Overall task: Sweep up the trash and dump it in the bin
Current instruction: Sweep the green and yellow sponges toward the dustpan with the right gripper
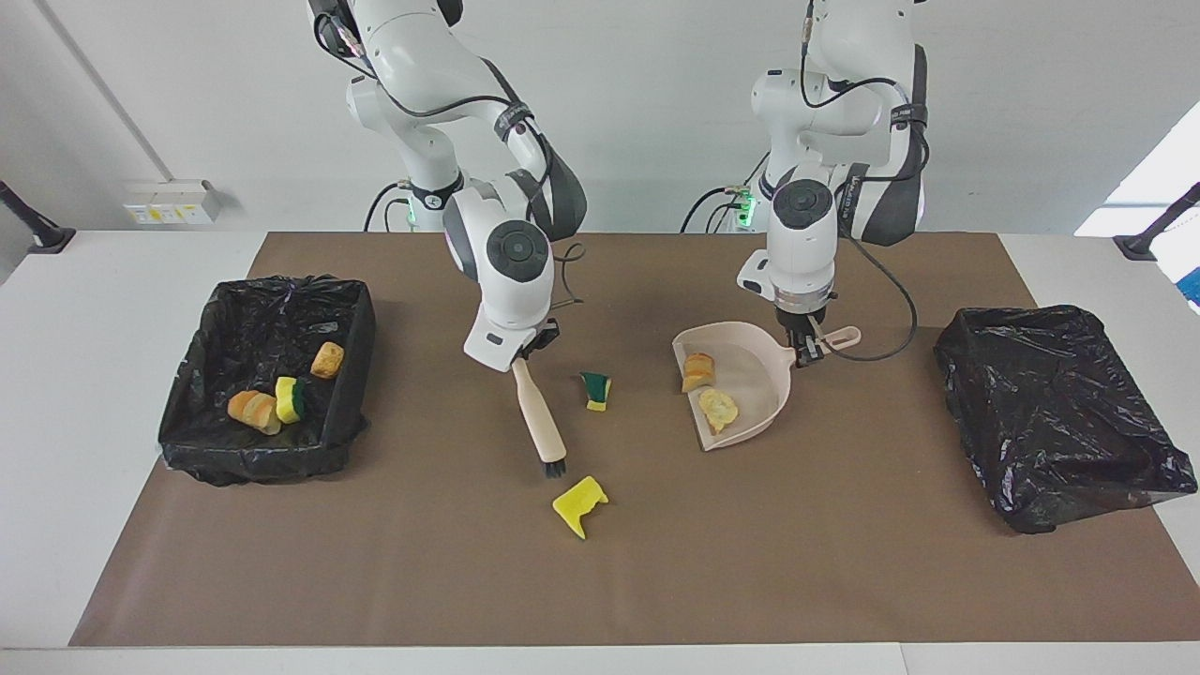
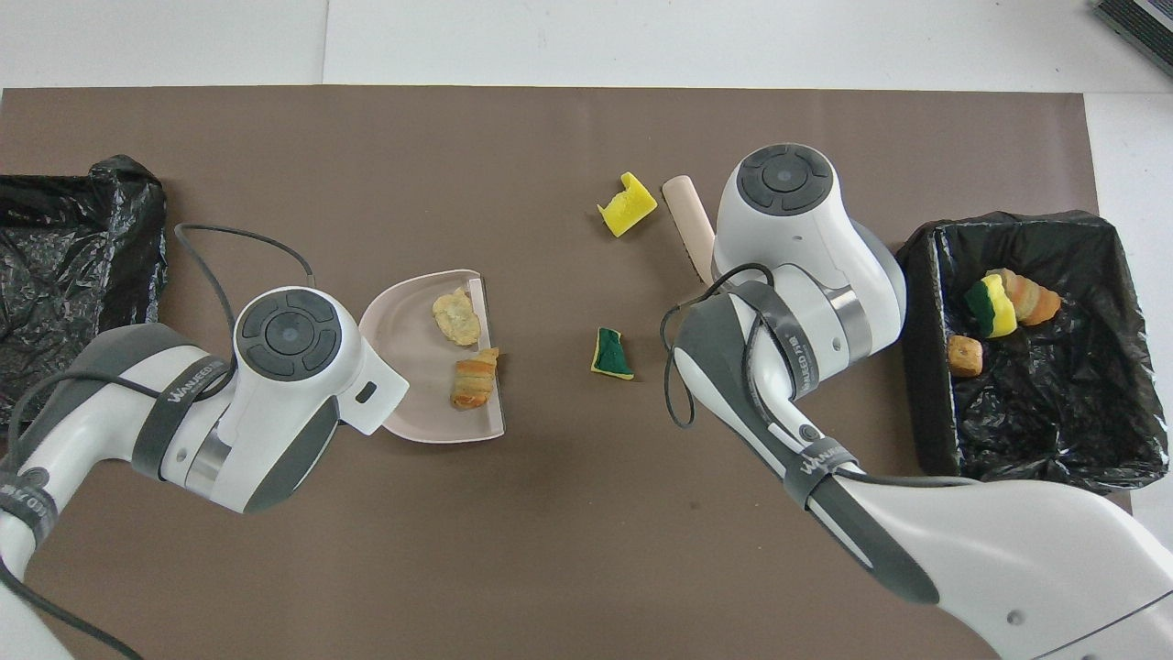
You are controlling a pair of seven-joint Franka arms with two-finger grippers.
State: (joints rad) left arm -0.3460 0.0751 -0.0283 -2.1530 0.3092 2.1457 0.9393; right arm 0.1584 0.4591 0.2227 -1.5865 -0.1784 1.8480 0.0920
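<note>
The right gripper (image 1: 531, 349) is clamped on the handle of the beige wooden brush with black bristles (image 1: 539, 417), angled down with the bristles lifted above the brown mat beside the yellow notched sponge scrap (image 1: 579, 503), apparently to push it toward the pan. The left gripper (image 1: 805, 354) is closed on the handle of the beige plastic dustpan (image 1: 759, 389), keeping it flat with its open edge facing the green-and-yellow sponge wedge (image 1: 596, 389). Two bread-like chunks (image 1: 708, 389) lie in the pan; three scraps (image 1: 281, 394) lie in the black-lined bin (image 1: 206, 441). A second black-bagged bin (image 1: 1059, 412) sits at the left arm's end.
</note>
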